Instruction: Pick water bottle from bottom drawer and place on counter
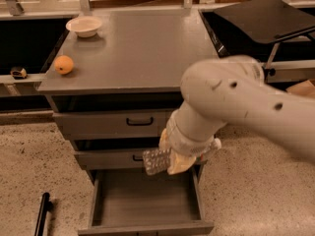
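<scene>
Camera view shows the gripper point(173, 160) pinching the water bottle point(155, 161) in the air, above the open bottom drawer point(147, 200) and before the middle drawer point(103, 159); the counter point(138, 48) bears an orange fruit point(64, 64) and a white bowl point(84, 26).

White bowl point(84, 26): upright, back left corner of the tabletop point(147, 48). Orange fruit point(64, 64): near the left edge, further forward, well apart from the bowl. Black tilted tray point(263, 18) on a stand, right of the cabinet. 2 upper drawers with black handles. Top drawer point(98, 124): handle in full view. Middle drawer point(103, 159): handle partly hidden behind the end effector point(170, 162), which hangs before it, clamped on the water bottle point(155, 160). Small dark object point(18, 73) on the left ledge. Black bar point(43, 215) lying on the speckled floor point(29, 166), lower left.
</scene>
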Tool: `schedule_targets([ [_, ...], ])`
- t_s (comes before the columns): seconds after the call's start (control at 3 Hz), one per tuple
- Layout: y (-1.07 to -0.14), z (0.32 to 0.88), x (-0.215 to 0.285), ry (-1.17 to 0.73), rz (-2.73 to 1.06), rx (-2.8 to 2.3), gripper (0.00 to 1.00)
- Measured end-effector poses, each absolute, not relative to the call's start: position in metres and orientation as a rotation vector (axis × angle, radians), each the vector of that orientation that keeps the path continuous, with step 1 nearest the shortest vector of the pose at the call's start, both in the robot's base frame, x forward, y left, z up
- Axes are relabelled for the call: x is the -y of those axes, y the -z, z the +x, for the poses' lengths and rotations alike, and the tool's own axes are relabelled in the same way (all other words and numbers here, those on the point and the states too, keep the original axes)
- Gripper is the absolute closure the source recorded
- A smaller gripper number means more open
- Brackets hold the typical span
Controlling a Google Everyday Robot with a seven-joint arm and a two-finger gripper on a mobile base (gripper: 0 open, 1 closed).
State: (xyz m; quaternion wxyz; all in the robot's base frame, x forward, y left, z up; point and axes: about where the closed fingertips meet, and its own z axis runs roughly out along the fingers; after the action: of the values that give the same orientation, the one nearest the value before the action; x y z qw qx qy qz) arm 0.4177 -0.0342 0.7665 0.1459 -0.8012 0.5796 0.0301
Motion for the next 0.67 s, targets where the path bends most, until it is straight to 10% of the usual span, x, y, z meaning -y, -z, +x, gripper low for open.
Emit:
schedule_targets([
  [0.67,-0.8018,0.4352,0.0499,-0.071,-2.288,-1.701,1.0],
])
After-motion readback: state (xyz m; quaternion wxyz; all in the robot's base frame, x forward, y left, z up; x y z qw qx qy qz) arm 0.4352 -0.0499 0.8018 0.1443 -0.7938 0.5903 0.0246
